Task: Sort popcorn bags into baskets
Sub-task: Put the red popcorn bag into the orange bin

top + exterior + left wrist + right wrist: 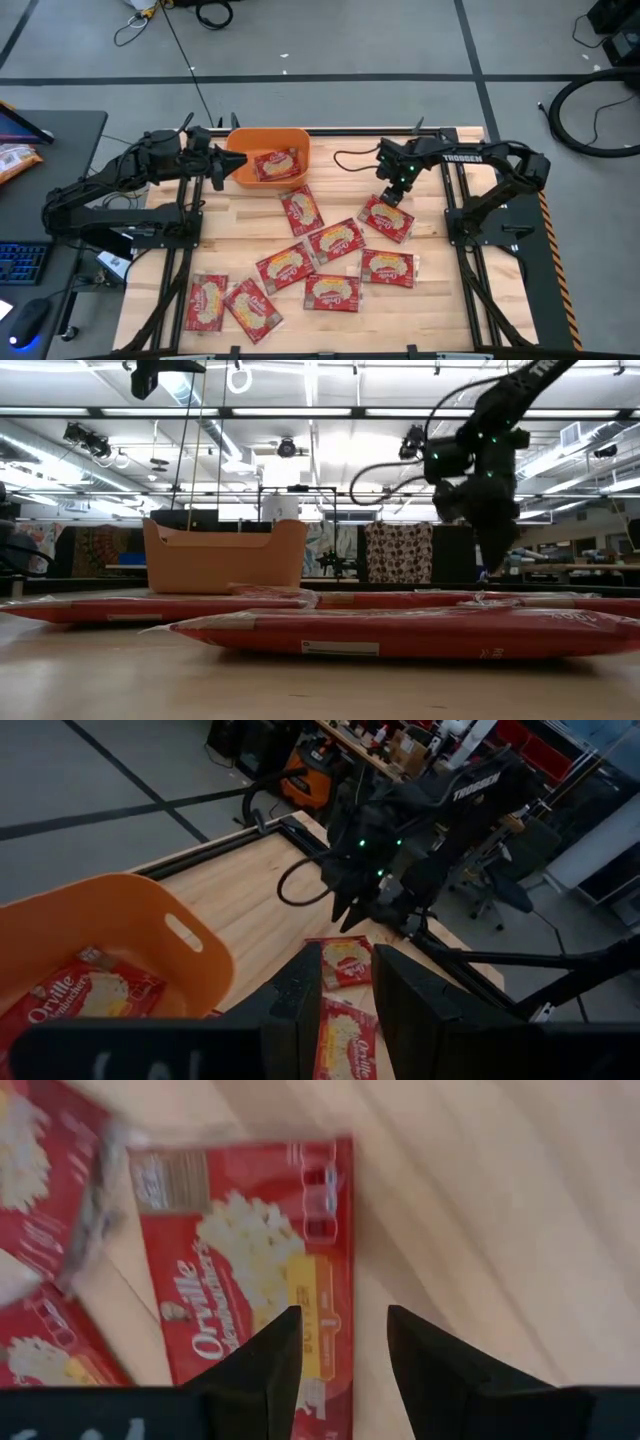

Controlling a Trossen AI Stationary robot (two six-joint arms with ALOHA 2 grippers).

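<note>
Nearest you, eight popcorn bags (pixel 335 240) lie scattered on the desk (pixel 440 310). Your right claw (pixel 392 196) hovers open over one bag's (pixel 388 218) edge. Farther back, your left claw (pixel 218 172), empty and part open, waits beside the orange basket (pixel 245 140) holding one bag (pixel 276 164).

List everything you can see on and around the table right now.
popcorn bags: nine, red; eight loose on the table, one inside the basket
basket: one, orange, at the table's far edge
table: one, pale wood
snack packet: one, orange-yellow, on the dark desk left of the table
cables: black, on the grey floor
left gripper: dark, open and empty, at the basket's left wall
right gripper: dark, open and empty, over a bag right of the basket
</note>
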